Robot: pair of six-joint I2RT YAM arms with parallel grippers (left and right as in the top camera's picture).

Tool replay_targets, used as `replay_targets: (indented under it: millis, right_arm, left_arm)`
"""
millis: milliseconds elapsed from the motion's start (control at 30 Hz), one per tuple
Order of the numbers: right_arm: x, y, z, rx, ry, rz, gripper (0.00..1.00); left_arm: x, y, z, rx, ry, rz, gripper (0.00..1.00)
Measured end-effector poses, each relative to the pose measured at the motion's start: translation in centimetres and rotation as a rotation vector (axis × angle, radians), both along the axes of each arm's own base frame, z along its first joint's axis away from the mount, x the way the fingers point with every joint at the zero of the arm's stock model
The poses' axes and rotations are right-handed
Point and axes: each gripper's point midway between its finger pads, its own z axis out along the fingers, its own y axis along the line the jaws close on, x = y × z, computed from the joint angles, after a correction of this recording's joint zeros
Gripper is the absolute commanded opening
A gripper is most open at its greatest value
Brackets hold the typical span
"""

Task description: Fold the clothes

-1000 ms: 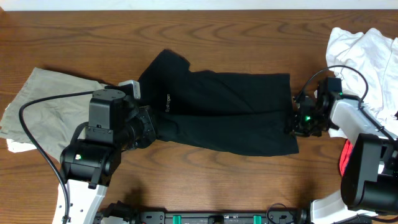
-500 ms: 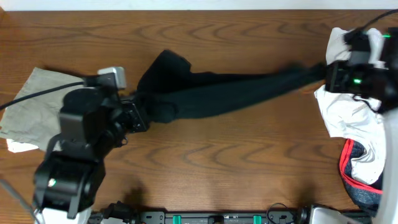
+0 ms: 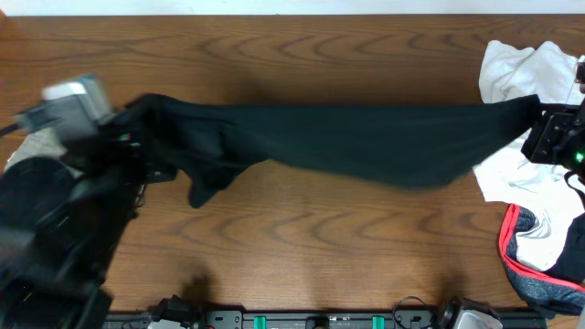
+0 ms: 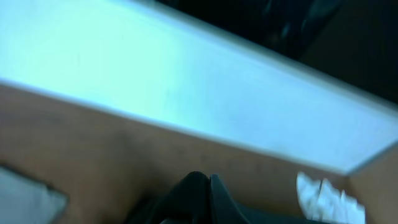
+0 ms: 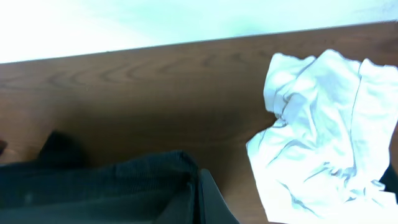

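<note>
Since half a second ago the black fabric shirt is drawn much wider, one taut band over the brown wooden table, one crumpled white garment, one red-and-grey garment, two grippers, left gripper and right gripper each pinching a shirt end.

The left arm is smeared by blur, and the left end of the black shirt is lost behind it.

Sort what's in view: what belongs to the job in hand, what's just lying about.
In hand: black shirt, stretched across the table.
Lying about: white garment; red-grey garment, both crumpled at the right.
</note>
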Motion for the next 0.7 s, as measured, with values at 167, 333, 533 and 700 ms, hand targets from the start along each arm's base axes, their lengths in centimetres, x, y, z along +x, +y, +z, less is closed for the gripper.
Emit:
replay_targets:
  millis: [167,333,533,700]
  right_arm:
    - [-1.2,0.4,3.9,-0.026,-0.083,0.001,0.01]
    - [-3.7,1.3,9.1,-0.062,-0.204,0.000,0.01]
    - [-6.4,2.1,12.3,-0.092,-0.288,-0.004,0.01]
    - [-6.9,1.9,12.8,-0.099,-0.300,-0.025,0.01]
  left_arm:
    - [-3.9,1.2,6.1,-0.014,-0.144,0.023,0.06]
    - [-7.3,2.2,8.4,-0.022,-0.191,0.038,0.06]
    - [-9.3,2.6,8.4,-0.016,-0.166,0.042,0.06]
    - [-10.9,3.0,8.9,-0.018,-0.175,0.042,0.06]
